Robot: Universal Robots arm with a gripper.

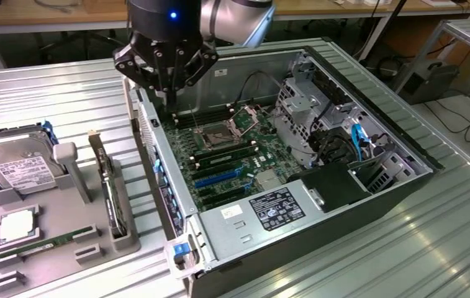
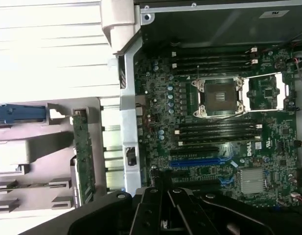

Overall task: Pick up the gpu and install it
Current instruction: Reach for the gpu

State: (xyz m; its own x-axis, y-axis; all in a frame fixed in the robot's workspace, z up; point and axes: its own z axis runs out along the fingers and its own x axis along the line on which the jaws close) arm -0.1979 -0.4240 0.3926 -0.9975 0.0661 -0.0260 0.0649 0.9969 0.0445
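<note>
Nearest the camera, on the bench (image 1: 433, 248), a grey holder tray (image 1: 53, 261) lay at the exterior view's left, carrying a green memory stick (image 1: 44, 244) and a processor chip (image 1: 18, 225), with a hard drive (image 1: 15, 167) propped just behind them. On the tray's side nearest the computer case (image 1: 318, 248), the gpu (image 1: 112, 198) (image 2: 84, 156) stood on its edge in a narrow slot, untouched, its metal bracket end pointing to the far side. Just to its right the open case lay on its side, the power supply (image 1: 276, 208) near and the blue card slot (image 1: 218, 178) and bare processor socket (image 1: 218, 133) farther in. Farthest, the gripper (image 1: 171, 93) (image 2: 163, 215) hung above the case's far left corner, well apart from the gpu and holding nothing; it was shut. From there the risks looked plain. A path across to the tray could clip the case's upright wall, which stood between them. The card, resting on a thin edge, could tilt or bind in its slot under an off-centre grasp. Its bracket could then snag on the case's rear wall.
</note>
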